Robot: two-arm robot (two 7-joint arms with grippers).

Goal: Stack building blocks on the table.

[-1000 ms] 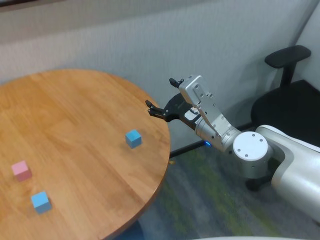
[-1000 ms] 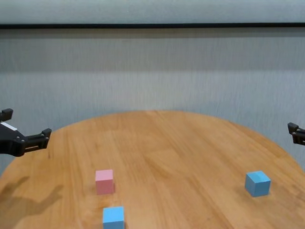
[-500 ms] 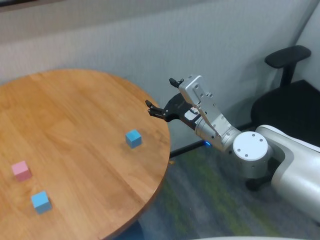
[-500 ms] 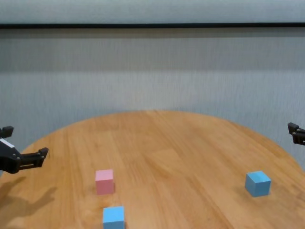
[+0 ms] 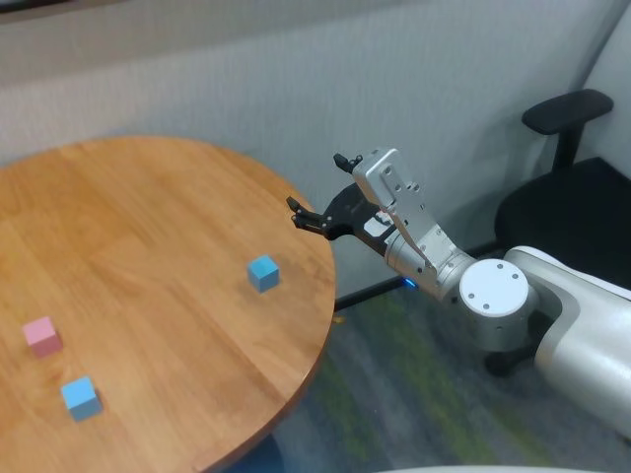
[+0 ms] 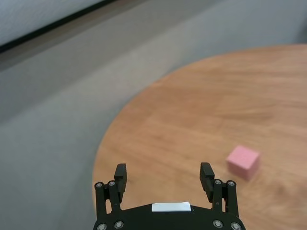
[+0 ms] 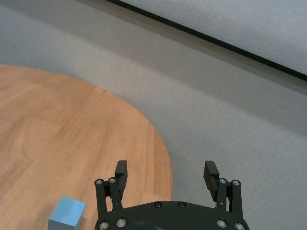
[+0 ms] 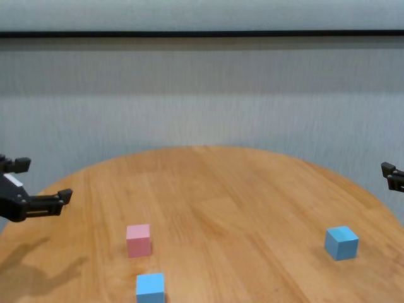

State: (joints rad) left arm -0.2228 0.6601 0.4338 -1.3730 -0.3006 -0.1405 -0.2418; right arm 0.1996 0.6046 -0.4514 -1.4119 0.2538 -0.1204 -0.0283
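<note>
The left gripper (image 6: 163, 173) is hovering with its fingers spread and empty over the left edge of the round wood-plank table (image 8: 240, 189), the small pink cube (image 8: 138, 240) lying ahead of it, probably well apart. Just in front of that cube is sitting a light blue cube (image 8: 150, 287). The right gripper (image 5: 317, 192), likewise spread, is hanging off the table's right edge, the second light blue cube (image 5: 262, 272) lying near it

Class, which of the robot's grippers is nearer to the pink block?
Left. The left gripper hovers open over the table's left edge, the pink block some way ahead of it. The right gripper is open off the table's right edge, far across from it.
</note>
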